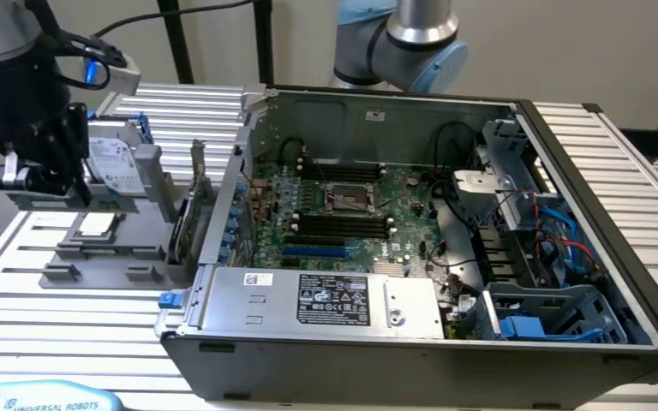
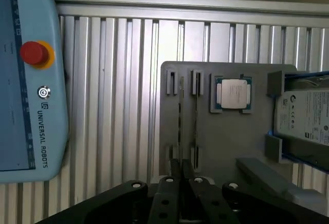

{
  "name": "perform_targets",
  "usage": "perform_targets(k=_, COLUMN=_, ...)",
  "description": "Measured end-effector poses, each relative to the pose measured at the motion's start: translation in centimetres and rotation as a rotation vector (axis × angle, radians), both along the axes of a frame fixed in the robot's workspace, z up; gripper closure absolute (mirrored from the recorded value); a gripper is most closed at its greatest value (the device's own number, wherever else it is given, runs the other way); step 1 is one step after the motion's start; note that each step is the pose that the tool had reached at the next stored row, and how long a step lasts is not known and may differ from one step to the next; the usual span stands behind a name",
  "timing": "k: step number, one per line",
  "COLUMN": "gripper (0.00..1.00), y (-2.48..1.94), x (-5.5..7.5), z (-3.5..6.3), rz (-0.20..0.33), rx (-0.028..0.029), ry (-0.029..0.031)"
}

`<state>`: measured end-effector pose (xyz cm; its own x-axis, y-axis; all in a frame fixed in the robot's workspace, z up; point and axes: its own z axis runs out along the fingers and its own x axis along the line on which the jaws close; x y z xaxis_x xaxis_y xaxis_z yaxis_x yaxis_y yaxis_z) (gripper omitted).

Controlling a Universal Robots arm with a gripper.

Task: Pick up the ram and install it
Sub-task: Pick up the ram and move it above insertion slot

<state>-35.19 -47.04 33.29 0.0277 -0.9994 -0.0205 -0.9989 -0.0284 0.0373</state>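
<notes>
My black gripper [image 1: 44, 193] hangs above the grey holder block [image 1: 89, 257] at the exterior view's left, outside the open computer case [image 1: 306, 364]. In the wrist view its fingertips [image 2: 175, 171] are drawn together over the near end of the holder [image 2: 226, 136]. I see the ram edge-on between them. Two narrow slots [image 2: 180, 116] run along the holder, one with a thin strip seen edge-on. Black memory slots [image 1: 335, 224] lie on the motherboard inside the case.
A square silver processor chip [image 2: 232, 93] sits in the holder's pocket, beside a hard drive [image 2: 308, 116]. A green expansion card [image 1: 192, 201] stands between holder and case. A blue teach pendant [image 2: 31, 80] with a red stop button lies on the slatted table. A second arm's base [image 1: 403, 43] stands behind the case.
</notes>
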Motion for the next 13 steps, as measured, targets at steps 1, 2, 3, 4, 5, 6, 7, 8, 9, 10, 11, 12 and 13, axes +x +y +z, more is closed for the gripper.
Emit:
perform_targets(k=1, gripper=0.87, y=0.0, x=0.3, z=0.38, rz=0.0, rx=0.0012, ry=-0.0001)
perform_targets(k=2, gripper=0.87, y=0.0, x=0.6, z=0.74, rz=0.001, rx=0.0026, ry=-0.0001)
perform_targets(k=3, gripper=0.87, y=0.0, x=1.0, z=1.1, rz=0.001, rx=0.0038, ry=0.0)
perform_targets(k=4, gripper=0.87, y=0.0, x=1.3, z=1.47, rz=0.001, rx=0.0057, ry=-0.0001)
perform_targets(k=5, gripper=0.87, y=0.01, x=1.7, z=1.79, rz=0.002, rx=0.0074, ry=-0.0001)
perform_targets(k=6, gripper=0.87, y=0.0, x=2.0, z=2.07, rz=0.002, rx=0.0094, ry=-0.0002)
perform_targets(k=7, gripper=0.87, y=0.0, x=2.4, z=2.39, rz=0.002, rx=0.0116, ry=-0.0001)
perform_targets(k=8, gripper=0.87, y=0.0, x=2.8, z=2.66, rz=0.002, rx=0.0139, ry=-0.0001)
perform_targets(k=9, gripper=0.87, y=0.01, x=3.3, z=2.93, rz=0.002, rx=0.0161, ry=0.0)
perform_targets(k=10, gripper=0.87, y=0.0, x=3.7, z=3.19, rz=0.002, rx=0.0184, ry=0.0001)
perform_targets(k=11, gripper=0.87, y=0.0, x=4.2, z=3.43, rz=0.002, rx=0.0207, ry=0.0001)
perform_targets(k=12, gripper=0.87, y=0.0, x=4.6, z=3.66, rz=0.002, rx=0.023, ry=0.0001)
perform_targets(k=13, gripper=0.87, y=0.0, x=5.1, z=3.9, rz=0.002, rx=0.0253, ry=0.0003)
